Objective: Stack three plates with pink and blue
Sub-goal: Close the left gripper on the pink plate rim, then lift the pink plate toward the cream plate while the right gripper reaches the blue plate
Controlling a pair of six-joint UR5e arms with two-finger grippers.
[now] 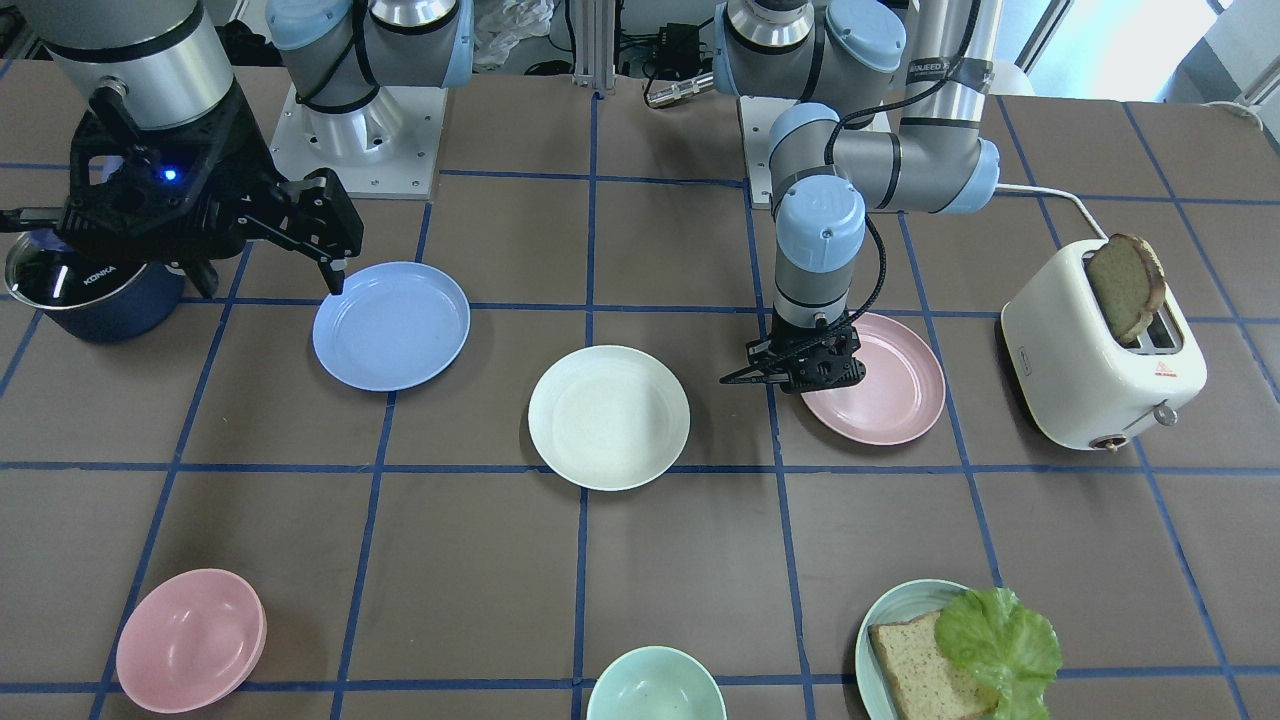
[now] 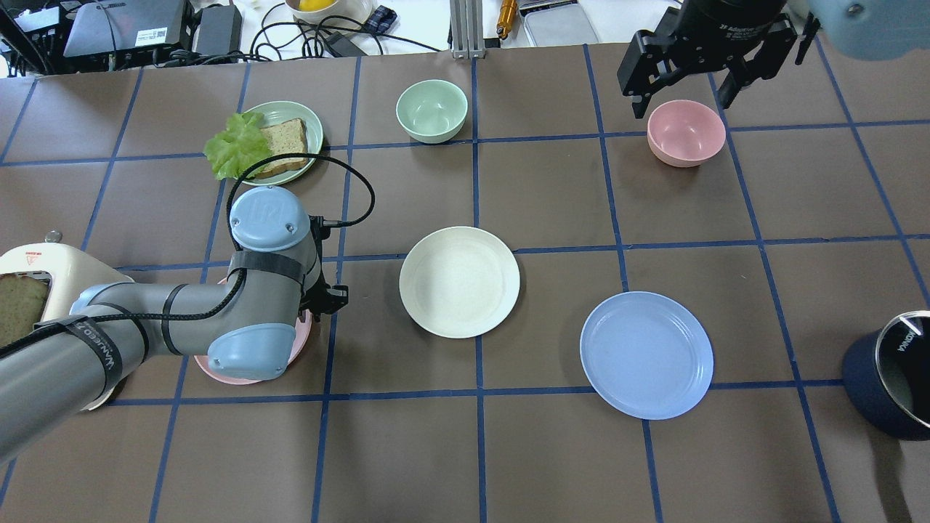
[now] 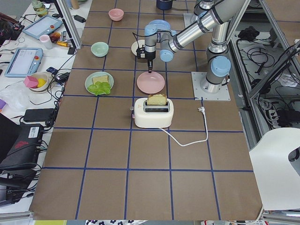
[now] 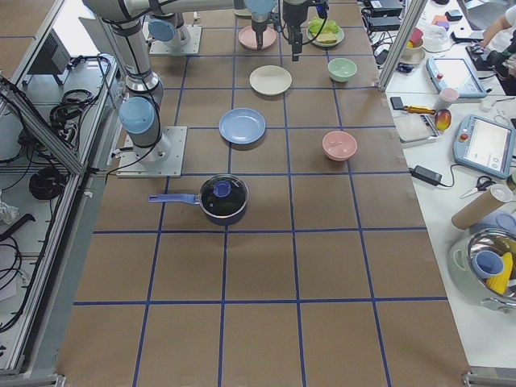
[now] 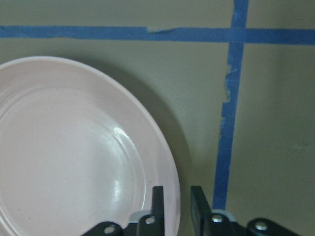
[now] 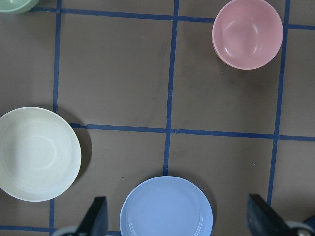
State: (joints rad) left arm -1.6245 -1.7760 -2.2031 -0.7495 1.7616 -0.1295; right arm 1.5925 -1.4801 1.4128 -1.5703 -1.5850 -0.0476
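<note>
The pale pink plate (image 1: 895, 395) lies flat on the table. My left gripper (image 5: 176, 196) is low at its edge, with the jaws close together and the plate's rim (image 5: 170, 172) between them, and it is still closing on the rim. In the overhead view the left arm covers most of this plate (image 2: 218, 372). The cream-white plate (image 1: 608, 417) sits alone in the middle. The periwinkle blue plate (image 1: 391, 325) lies flat beside it. My right gripper (image 1: 270, 278) hangs open and empty high above the table; its wrist view shows the blue plate (image 6: 166, 209) below.
A white toaster (image 1: 1090, 370) with a bread slice stands beyond the pink plate. A dark blue pot (image 1: 95, 295) stands near the blue plate. A pink bowl (image 1: 190, 640), a green bowl (image 1: 655, 685) and a green plate (image 1: 885, 620) with bread and lettuce line the far side.
</note>
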